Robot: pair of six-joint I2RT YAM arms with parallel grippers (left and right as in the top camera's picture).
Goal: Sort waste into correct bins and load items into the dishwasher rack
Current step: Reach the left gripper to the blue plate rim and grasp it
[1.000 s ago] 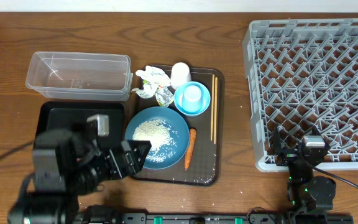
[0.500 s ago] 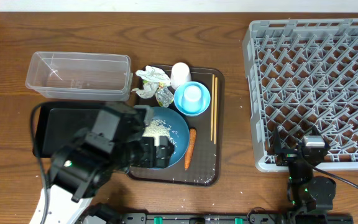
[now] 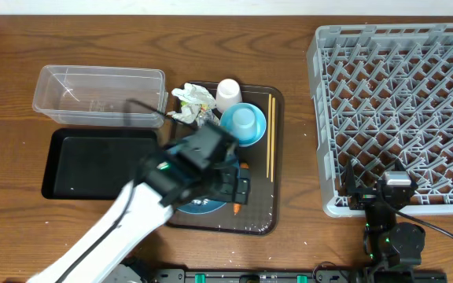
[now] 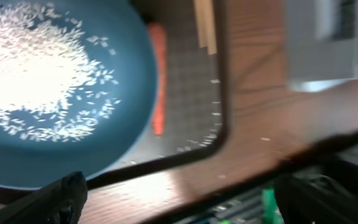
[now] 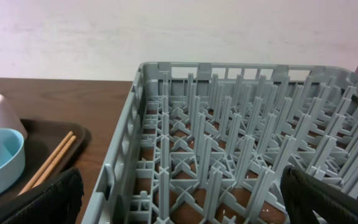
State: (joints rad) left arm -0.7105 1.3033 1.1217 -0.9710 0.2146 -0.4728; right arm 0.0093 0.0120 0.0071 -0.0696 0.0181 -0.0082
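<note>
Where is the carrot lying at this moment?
In the left wrist view the carrot lies on the tray, beside the right edge of the plate and near the chopsticks; overhead, the left arm covers most of it.

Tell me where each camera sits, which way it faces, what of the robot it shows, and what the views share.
Overhead: above the table, looking straight down on brown tray, dishwasher rack, left gripper and right gripper.
Left wrist: over the tray, looking down at rice on the blue plate beside the carrot; its open fingertips at the bottom corners.
Right wrist: low at the rack's near edge, facing across it to the wall; open fingertips at the bottom corners.
Shared: chopsticks in all three.
</note>
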